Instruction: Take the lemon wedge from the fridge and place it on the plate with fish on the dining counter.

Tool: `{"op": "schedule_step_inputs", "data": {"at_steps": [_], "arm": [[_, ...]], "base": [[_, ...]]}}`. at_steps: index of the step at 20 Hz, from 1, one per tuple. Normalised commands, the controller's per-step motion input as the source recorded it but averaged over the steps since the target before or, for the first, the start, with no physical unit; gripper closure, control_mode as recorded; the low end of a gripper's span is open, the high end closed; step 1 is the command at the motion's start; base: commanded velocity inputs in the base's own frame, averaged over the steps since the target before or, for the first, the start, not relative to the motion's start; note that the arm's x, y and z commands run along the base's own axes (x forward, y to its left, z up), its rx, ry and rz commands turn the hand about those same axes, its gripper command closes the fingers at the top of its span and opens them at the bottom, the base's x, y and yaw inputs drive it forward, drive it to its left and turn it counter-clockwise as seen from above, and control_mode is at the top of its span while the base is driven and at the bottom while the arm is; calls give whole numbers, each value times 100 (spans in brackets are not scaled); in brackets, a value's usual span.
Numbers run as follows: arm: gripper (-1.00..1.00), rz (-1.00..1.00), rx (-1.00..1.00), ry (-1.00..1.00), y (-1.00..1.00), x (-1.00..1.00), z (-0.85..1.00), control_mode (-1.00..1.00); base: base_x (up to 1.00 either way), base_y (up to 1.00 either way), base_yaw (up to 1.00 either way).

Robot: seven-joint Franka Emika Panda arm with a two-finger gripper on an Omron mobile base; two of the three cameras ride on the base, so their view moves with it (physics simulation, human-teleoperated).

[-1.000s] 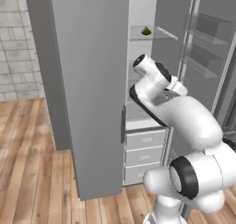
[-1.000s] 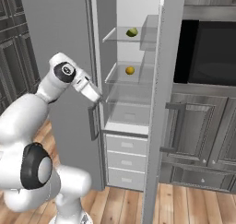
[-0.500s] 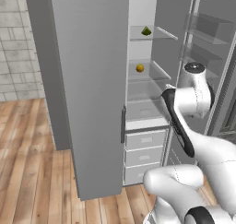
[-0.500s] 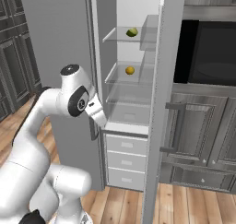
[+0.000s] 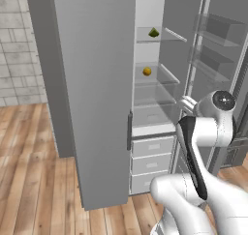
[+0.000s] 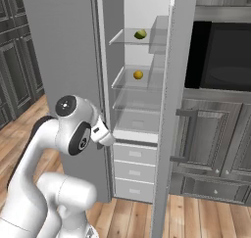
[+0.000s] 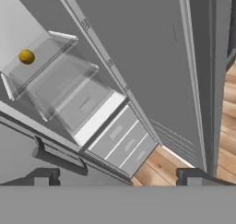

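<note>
Premises: a domestic kitchen, rendered rather than real. A tall grey fridge (image 5: 97, 84) stands with only the right door open, showing a white interior with glass shelves (image 6: 132, 83) and white drawers (image 5: 152, 161) below. Fruit sits on the shelves: a lemon wedge (image 6: 140, 34) on the upper one, an orange-yellow ball (image 6: 138, 75) on the one beneath. To the right of the fridge, a black built-in oven (image 6: 223, 56) is set above dark panelled cabinets (image 6: 211, 149). Flooring is wood plank (image 5: 29, 166). A grey tiled wall (image 5: 17, 50) lies to the left.
</note>
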Motion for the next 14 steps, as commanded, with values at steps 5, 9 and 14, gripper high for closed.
{"op": "schedule_step_inputs", "data": {"at_steps": [5,9,14], "arm": [[-100,0,-1,-5,0,-2,2,-100],[-100,0,0,0,0,0,37,-100],[-100,0,0,-1,0,0,23,-100]], "base": [[0,0,0],[0,0,0],[0,0,0]]}}
